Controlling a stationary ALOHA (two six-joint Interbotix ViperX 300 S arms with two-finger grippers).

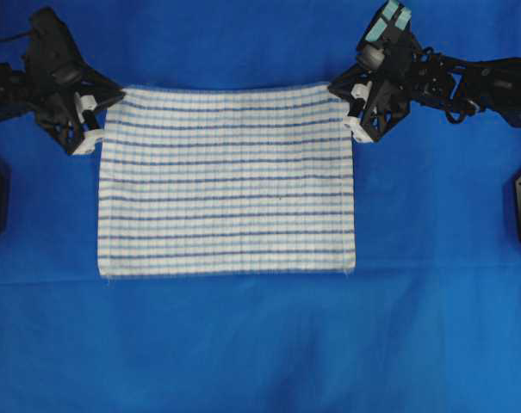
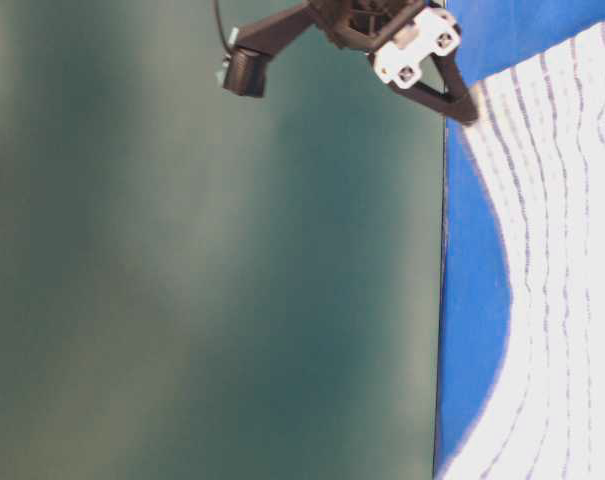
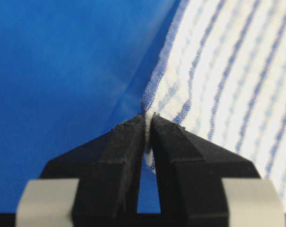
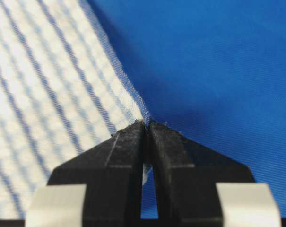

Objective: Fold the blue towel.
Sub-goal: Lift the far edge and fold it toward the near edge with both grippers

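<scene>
1. The blue-striped white towel (image 1: 227, 181) is spread flat on the blue table covering (image 1: 243, 344), mid-table, stripes running side to side.
2. Its far left corner is pinched between the closed tips of the left gripper (image 3: 148, 124).
3. Its far right corner is clamped by the right gripper (image 4: 147, 124).
4. A blurred green backdrop (image 2: 182, 280) is seen beyond the table edge.
</scene>
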